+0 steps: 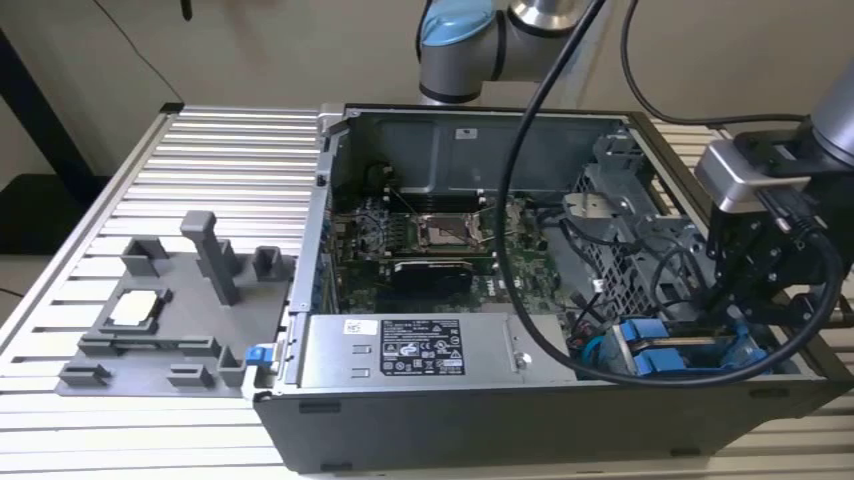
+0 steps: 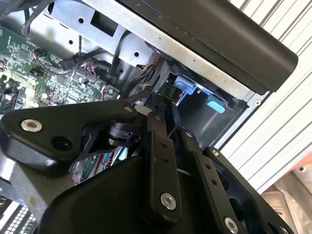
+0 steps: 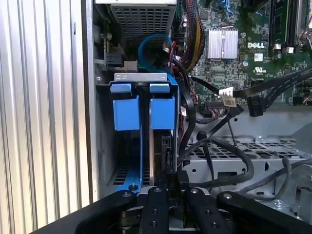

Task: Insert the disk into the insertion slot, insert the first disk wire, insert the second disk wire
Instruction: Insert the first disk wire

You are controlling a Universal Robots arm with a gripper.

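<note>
computer case (image 1: 534, 425): open-sided tower, and the silver power-supply box (image 1: 414, 350) in it is the reference point for everything below.

insertion slot (image 3: 141, 77): grey bay right beside the power-supply box, tucked into the case corner.

disk (image 3: 162, 109): looks like it's already sitting in the slot, standing on edge. Its blue carrier tab is at the end nearer the power-supply box. A second blue tab (image 3: 126, 107) sits alongside, with what looks like an empty frame behind it.

long axis: runs straight away from the power-supply box, and that's the line that matters here.

gripper (image 3: 174, 178): over the disk's narrow edge at the end farther from the power-supply box, so the disk stretches away from it toward the box. It looks to be touching or just above, hard to call.

gripper state: clenched, with no gap to speak of in either wrist view (image 2: 156, 100). Black cable connector pinched between the fingertips.

wires: black cables (image 3: 229, 170) loop loose next to the slot, closer to the power-supply box than the gripper is, and don't look plugged into the disk.
</note>
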